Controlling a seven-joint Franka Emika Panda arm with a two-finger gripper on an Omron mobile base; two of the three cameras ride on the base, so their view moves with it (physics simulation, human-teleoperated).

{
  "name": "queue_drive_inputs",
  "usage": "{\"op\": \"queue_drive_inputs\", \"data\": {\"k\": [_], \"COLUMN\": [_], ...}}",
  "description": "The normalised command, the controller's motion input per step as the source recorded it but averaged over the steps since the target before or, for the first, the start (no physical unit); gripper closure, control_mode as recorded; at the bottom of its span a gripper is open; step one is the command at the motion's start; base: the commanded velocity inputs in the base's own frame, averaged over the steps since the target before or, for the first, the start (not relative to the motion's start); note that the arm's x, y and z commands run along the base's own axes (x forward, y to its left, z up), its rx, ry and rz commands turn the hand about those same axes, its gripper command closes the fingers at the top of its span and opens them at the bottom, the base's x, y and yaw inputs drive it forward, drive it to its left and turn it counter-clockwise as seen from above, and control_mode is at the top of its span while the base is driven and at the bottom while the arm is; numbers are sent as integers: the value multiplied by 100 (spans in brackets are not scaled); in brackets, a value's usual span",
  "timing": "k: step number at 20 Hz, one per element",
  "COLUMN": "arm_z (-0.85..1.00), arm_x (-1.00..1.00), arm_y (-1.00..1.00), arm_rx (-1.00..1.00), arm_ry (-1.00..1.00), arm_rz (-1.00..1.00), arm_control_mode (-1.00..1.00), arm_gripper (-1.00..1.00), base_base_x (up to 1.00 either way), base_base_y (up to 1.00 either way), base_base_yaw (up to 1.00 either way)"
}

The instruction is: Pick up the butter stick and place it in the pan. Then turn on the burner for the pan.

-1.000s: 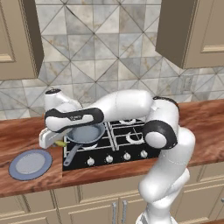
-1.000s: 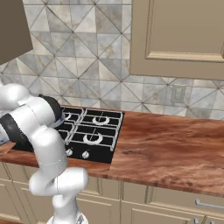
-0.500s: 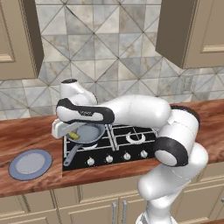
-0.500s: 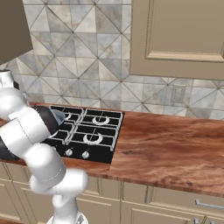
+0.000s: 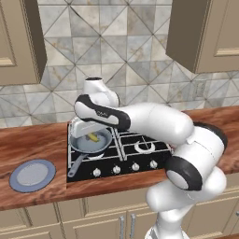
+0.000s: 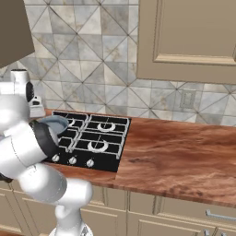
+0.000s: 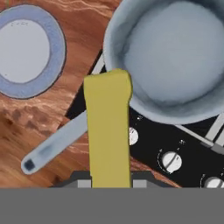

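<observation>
The butter stick (image 7: 107, 131), one thin yellow rectangular bar, stands clamped between the tips of the robot's single pincer (image 7: 107, 181), whose jaws are closed tight on its near end. From the hand view the bar runs away from the pincer, its far end overlapping the near rim of the one round grey-blue metal frying pan (image 7: 175, 61). The pan's long grey handle (image 7: 57, 142) slants out past the bar over the edge of the black cooktop (image 7: 166, 144) and the brown wooden table (image 7: 17, 127). Three white control knobs (image 7: 169, 161) show on the cooktop's front strip in this view. Beyond the handle lies one flat blue-grey round plate (image 7: 26, 50) on the table, well apart from the pan. From the left base view the pincer (image 5: 93, 137) hangs over the pan (image 5: 90, 142), which sits on the front-left of four ring burners (image 5: 144, 147); the yellow bar (image 5: 94, 137) shows above the pan's bowl, with the plate (image 5: 32, 175) off to the left.
</observation>
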Motion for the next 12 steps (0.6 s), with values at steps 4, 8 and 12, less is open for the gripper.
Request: {"op": "queue_drive_inputs", "data": {"k": [4, 8, 12], "arm_z": [0, -2, -23], "arm_x": [39, 51, 46], "arm_y": [-44, -23, -4], "arm_rx": [0, 0, -2], "arm_ry": [5, 2, 1], "arm_rz": [-16, -13, -11], "arm_control_mode": [-100, -100, -100], "arm_gripper": [100, 100, 100], "base_base_x": [0, 0, 0], "base_base_y": [0, 0, 0], "base_base_yaw": [0, 0, 0]}}
